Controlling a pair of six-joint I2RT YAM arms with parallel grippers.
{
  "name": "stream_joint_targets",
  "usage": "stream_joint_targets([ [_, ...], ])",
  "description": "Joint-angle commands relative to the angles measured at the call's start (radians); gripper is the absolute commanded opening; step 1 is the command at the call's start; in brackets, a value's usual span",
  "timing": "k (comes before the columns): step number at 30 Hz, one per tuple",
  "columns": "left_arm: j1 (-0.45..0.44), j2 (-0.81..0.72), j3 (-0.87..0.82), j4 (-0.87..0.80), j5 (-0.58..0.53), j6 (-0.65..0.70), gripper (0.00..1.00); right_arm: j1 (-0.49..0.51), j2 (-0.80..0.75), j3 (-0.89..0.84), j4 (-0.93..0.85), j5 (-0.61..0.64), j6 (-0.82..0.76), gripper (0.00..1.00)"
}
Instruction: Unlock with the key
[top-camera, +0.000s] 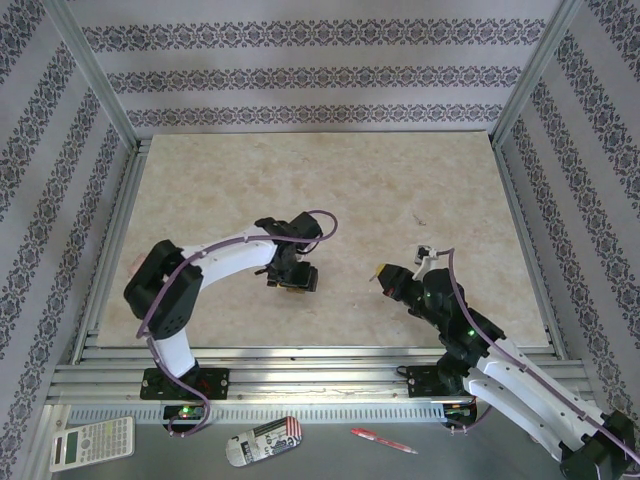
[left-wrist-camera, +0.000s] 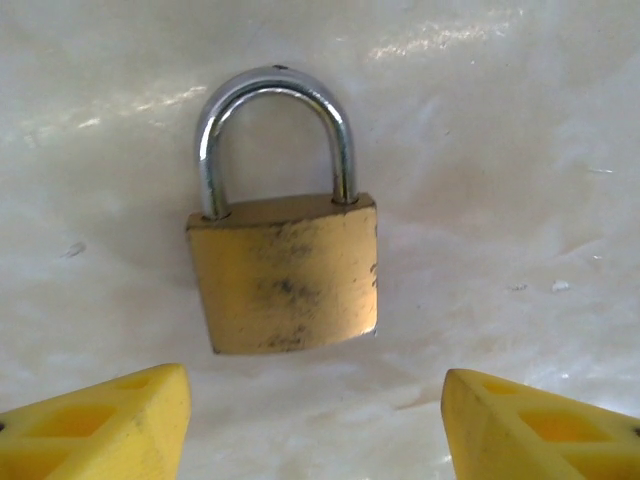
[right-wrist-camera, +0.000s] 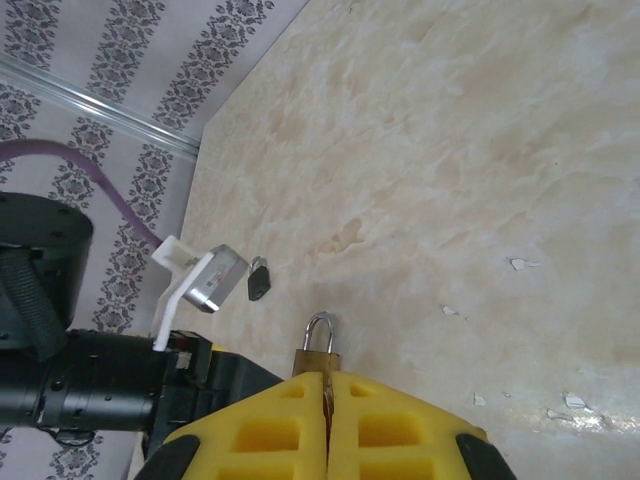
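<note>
The brass padlock (left-wrist-camera: 285, 280) lies flat on the marble table with its silver shackle (left-wrist-camera: 275, 120) closed and pointing away from my left gripper (left-wrist-camera: 317, 410). That gripper is open, and its yellow fingertips (left-wrist-camera: 130, 415) stop just short of the lock body, one on each side. My right gripper (right-wrist-camera: 328, 375) is shut on the key (right-wrist-camera: 326, 392), a thin silvery sliver pinched in the seam between the yellow fingers. The padlock (right-wrist-camera: 320, 345) sits just beyond those tips. Seen from above, the left gripper (top-camera: 293, 278) points down at the table and the right gripper (top-camera: 384, 272) points toward it.
A small black blocky object (right-wrist-camera: 258, 281) lies on the table beyond the padlock, beside the left arm's camera mount (right-wrist-camera: 205, 278). Aluminium rails (top-camera: 300, 372) border the near edge. A calculator (top-camera: 92, 443) and a red pen (top-camera: 383, 440) lie off the table in front.
</note>
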Motion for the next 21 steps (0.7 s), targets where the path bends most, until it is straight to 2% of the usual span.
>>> stream_joint_targets([
  [1,-0.017,0.039,0.051,-0.076,-0.035,0.0,0.64,-0.016,-0.025,-0.026,-0.011,-0.038,0.013,0.0],
  [16,-0.019,0.171,0.102,-0.082,-0.076,0.016,0.58,-0.069,-0.089,-0.1,-0.006,-0.096,0.036,0.0],
  [21,-0.019,0.203,0.112,-0.082,-0.098,0.022,0.52,-0.08,-0.095,-0.111,0.0,-0.106,0.038,0.0],
])
